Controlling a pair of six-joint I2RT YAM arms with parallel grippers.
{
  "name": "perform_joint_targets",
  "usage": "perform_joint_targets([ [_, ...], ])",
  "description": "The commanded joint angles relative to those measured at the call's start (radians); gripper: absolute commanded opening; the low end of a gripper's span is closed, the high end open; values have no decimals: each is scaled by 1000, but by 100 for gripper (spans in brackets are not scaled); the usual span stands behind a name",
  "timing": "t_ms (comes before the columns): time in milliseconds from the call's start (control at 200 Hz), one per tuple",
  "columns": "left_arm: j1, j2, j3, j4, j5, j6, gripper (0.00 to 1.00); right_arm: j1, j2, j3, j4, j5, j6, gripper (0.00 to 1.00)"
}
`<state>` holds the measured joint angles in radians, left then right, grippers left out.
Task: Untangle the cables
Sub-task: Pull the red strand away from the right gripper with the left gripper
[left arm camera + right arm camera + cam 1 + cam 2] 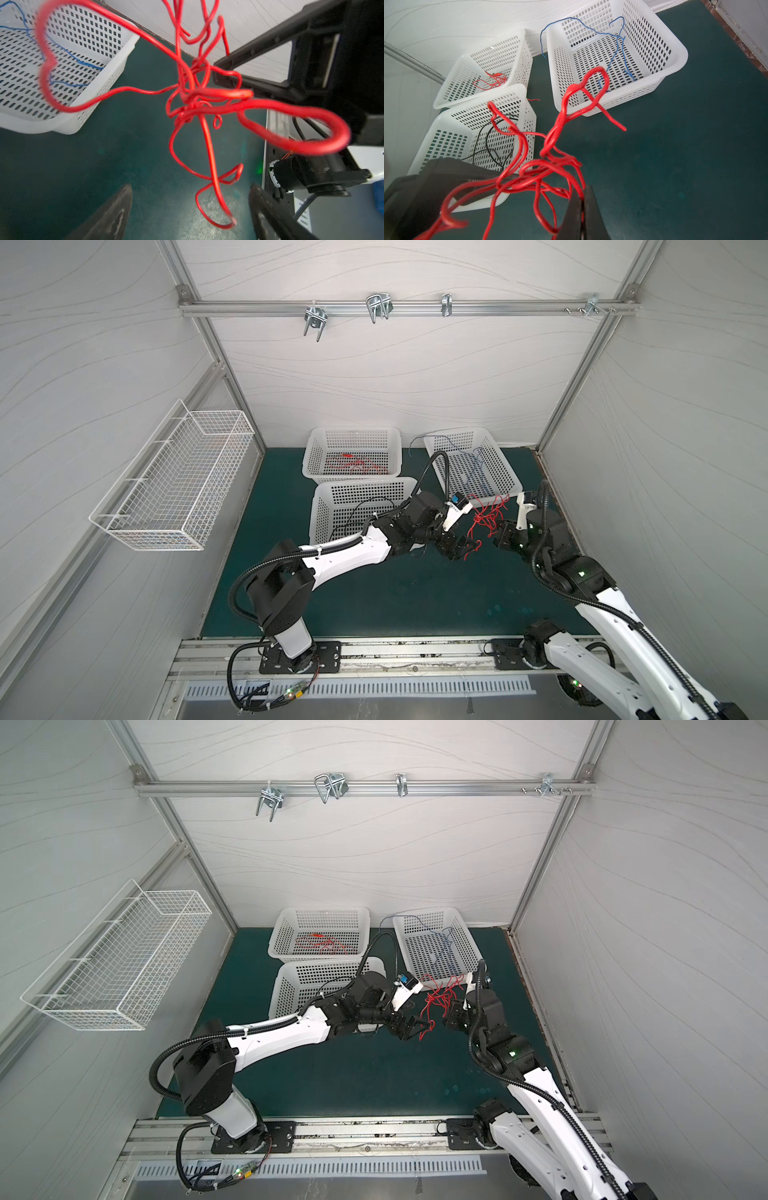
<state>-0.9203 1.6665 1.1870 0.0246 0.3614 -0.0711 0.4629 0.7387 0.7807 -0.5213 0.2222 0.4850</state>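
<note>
Left arm (353,553): white moulded shells with small dark screw holes; black, blocky joint housings.
Right arm (623,635): the same white shells and black joints, with small green lights (582,573) glowing on the housings.
Hoses (231,593): black ribbed conduit along each arm, bound with white zip ties (318,551).
Base plates (328,655): flat black, fixed with silver screws, at the near edge.
Wrist camera bracket (455,516): white, carrying a small blue-and-black module.
Left gripper (190,191): fingers (113,214) dull black, tapering, scuffed grey.
Right gripper (581,195): black, tapering fingers.
Base wiring (291,691): thin wires and a small board lit green and orange, near left.
</note>
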Motion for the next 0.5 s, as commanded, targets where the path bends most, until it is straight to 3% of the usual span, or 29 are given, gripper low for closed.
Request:
perform_joint_targets([
  [0, -15, 17, 76, 27, -53, 22, 76, -4, -6, 41, 29, -13, -11, 0],
  [115, -15, 31, 92, 19, -85, 19, 52, -4, 0, 52, 31, -16, -16, 0],
  [295, -16, 31, 102, -7, -167, 22, 0, -7, 17, 63, 20, -11, -32, 0],
  [495, -14, 2, 94, -36, -288, 40, 0, -13, 37, 55, 11, 8, -46, 0],
])
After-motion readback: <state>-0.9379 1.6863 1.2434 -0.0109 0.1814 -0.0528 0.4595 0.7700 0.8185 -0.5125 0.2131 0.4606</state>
